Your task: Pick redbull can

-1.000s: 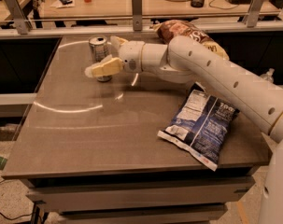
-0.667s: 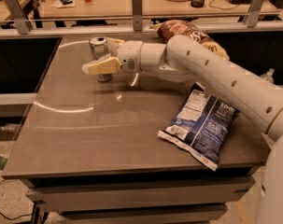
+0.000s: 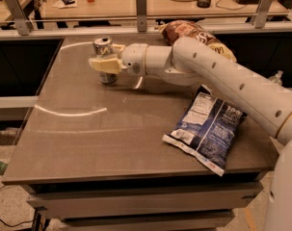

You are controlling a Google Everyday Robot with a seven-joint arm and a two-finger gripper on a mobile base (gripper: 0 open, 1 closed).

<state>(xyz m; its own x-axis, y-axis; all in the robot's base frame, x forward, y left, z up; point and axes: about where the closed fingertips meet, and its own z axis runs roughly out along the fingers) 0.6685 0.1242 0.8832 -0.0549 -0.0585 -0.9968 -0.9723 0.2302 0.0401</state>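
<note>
Redbull can (image 3: 102,45) is seen upright at the 11 o'clock corner of the tabletop (image 3: 87,134). The tool (image 3: 105,64) is set across its middle from 3 o'clock; whether it is clenched cannot be told. A blue chip bag (image 3: 205,129) is noted at 4 o'clock.

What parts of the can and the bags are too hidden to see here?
1. Redbull can: camera view, its middle is covered by the end effector at the table's far left.
2. Brown chip bag: camera view, its near part sits behind the arm.
3. Blue chip bag: camera view, print too small to read.
</note>
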